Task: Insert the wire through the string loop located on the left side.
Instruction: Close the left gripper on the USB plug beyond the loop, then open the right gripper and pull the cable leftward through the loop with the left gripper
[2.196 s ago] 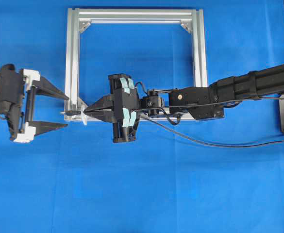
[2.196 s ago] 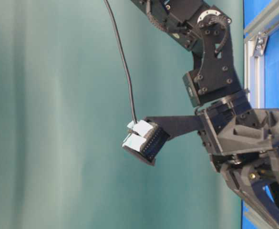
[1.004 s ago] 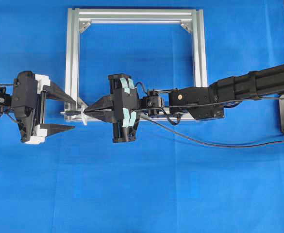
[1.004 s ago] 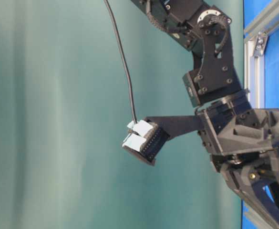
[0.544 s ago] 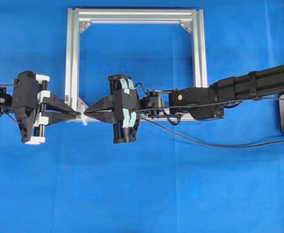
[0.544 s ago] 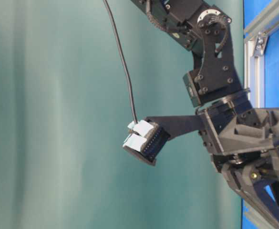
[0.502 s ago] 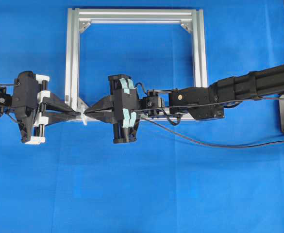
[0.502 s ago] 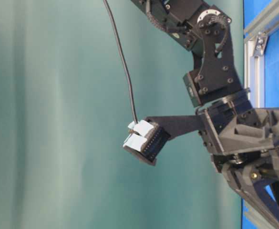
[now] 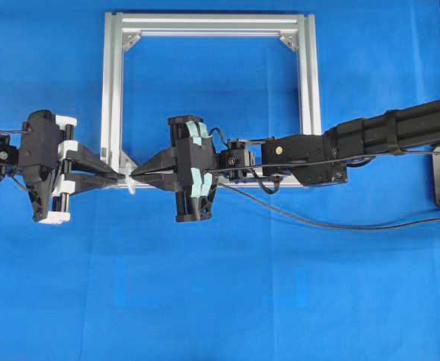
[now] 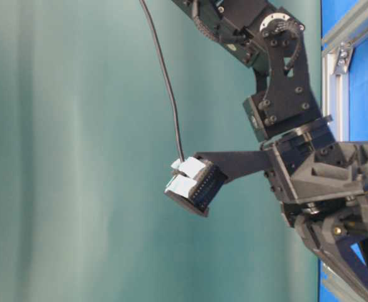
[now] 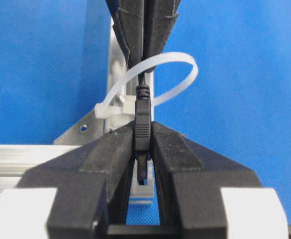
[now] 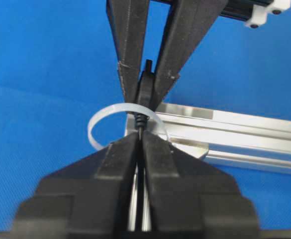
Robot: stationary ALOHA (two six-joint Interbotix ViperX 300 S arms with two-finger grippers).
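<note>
You see a square silver aluminium frame (image 9: 209,25) lying flat on the blue desk (image 9: 227,293). Small metal corner brackets (image 9: 288,40) sit inside its corners. In the table-level view, a plain green backdrop (image 10: 64,157) fills the left side, and one frame rail (image 10: 332,94) with a bracket shows at the right.

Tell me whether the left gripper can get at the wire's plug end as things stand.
Yes, apparently: the left gripper is already shut on the wire, its plug end poking through the string loop.
</note>
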